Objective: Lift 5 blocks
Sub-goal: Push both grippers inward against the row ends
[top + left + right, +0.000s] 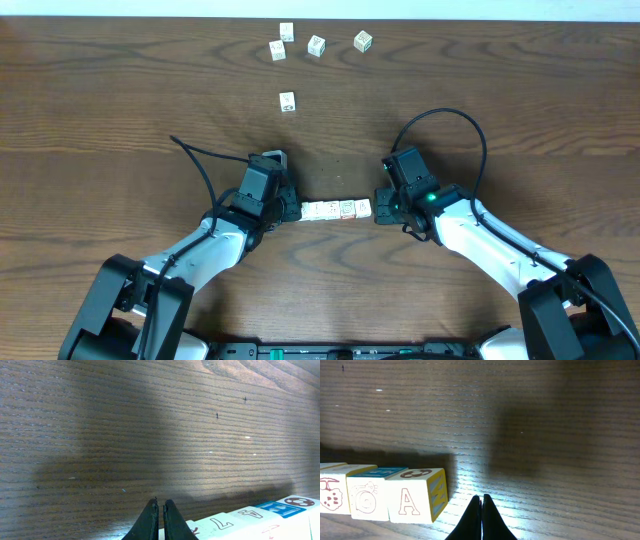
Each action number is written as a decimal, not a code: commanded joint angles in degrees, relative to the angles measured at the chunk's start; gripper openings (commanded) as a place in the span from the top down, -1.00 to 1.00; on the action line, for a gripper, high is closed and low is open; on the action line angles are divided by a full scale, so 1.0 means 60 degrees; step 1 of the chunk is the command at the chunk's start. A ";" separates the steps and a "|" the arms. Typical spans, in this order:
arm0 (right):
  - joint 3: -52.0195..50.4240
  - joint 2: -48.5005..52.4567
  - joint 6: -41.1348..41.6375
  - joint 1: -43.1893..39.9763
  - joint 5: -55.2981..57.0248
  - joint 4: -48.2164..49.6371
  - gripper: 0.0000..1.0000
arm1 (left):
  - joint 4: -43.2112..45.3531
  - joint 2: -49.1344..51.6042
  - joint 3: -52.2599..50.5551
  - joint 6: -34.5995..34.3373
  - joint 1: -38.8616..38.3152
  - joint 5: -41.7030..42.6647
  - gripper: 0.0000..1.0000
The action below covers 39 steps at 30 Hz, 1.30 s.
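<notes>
Wood tabletop (100,100). On it, left pincer (293,211) pressed together, holding nothing, tips at left end of row (337,209). Row: blocks end to end between both pincers, likely for squeeze-lift from both ends. Right pincer (380,210) likewise pressed together at right end; contact unclear. Loose blocks (316,45) far back, apart from the arms.

Between the black left gripper (161,505) and right gripper (482,500), white blocks (336,209) carry red, blue and brown prints (a red A nearest the right one); the table (100,100) is dark woodgrain.
</notes>
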 commanded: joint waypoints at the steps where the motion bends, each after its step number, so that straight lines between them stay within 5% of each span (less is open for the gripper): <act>1: 0.0055 0.0084 0.0135 -0.0040 0.0000 -0.0011 0.98 | -0.0047 0.0080 0.0175 -0.0022 -0.0025 0.0087 0.86; 13: 0.0055 0.0084 0.0138 -0.0040 0.0036 -0.0011 0.97 | 0.0382 0.0080 0.0175 -0.0022 -0.0022 -0.0168 0.86; 39: 0.0055 0.1020 0.1104 -0.0040 -0.0543 0.0262 0.98 | -0.1377 0.0062 0.0175 0.0047 0.0576 -0.0375 0.86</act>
